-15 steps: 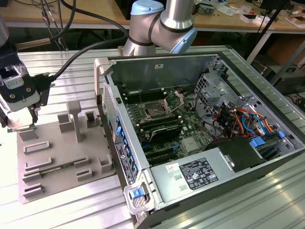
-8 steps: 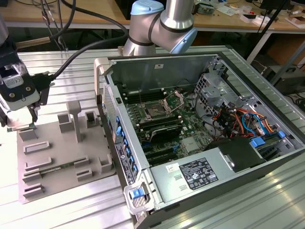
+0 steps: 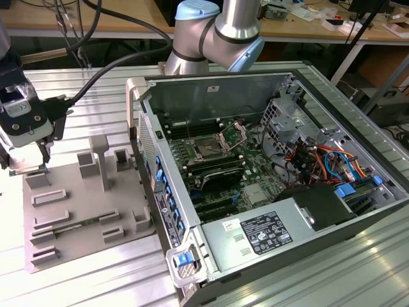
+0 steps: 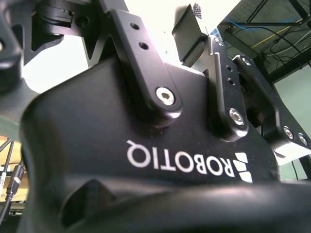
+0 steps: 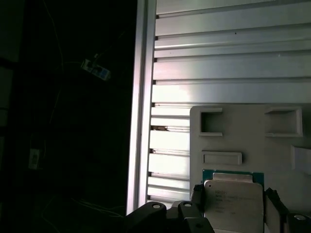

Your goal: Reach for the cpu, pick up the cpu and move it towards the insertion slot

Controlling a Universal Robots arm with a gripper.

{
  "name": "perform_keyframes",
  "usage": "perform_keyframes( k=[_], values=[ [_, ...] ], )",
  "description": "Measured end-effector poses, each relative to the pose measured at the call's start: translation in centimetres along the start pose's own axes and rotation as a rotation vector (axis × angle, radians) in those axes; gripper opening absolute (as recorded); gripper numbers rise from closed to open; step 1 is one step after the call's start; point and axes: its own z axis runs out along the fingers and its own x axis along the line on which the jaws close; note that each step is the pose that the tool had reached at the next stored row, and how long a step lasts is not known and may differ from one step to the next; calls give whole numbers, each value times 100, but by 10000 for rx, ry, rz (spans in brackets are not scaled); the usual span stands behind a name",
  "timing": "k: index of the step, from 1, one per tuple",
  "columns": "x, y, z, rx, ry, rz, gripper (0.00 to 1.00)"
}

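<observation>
Black fingers point(image 5: 196, 196) of the gripper point(image 5: 234, 203) are drawn in to the width of the cpu point(image 5: 232, 206). One finger lies against each of two opposite edges, so we read the hand as clamped on the chip. The cpu shows its silvery metal top with a greenish rim along one side. It is level and lies over a corner of the grey plastic tray point(image 5: 243, 141). It is lifted clear of the tray.

In the exterior view we find the gripper point(image 3: 29, 167) at the exterior view's left, low over the far corner of the tray point(image 3: 83, 211). The tray carries raised rectangular frames and upright blocks, and it rests on the slatted aluminium table point(image 3: 96, 272).

Just beside the tray, toward the exterior view's right, the opened computer case point(image 3: 211, 96) holds a green board point(image 3: 255, 173). The insertion slot point(image 3: 208, 149) sits on this board, a dark square socket with its silvery frame tilted up, well apart from the cpu. Near the slot we note long black memory slots point(image 3: 217, 176), a pale grey heatsink block point(image 3: 255, 195) and coloured cables point(image 3: 326, 160).
</observation>
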Motion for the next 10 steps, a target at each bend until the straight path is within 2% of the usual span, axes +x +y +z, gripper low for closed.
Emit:
perform_keyframes(
  k=[10],
  values=[
    [0, 2, -29, -41, -3, 0, 55]
  ],
)
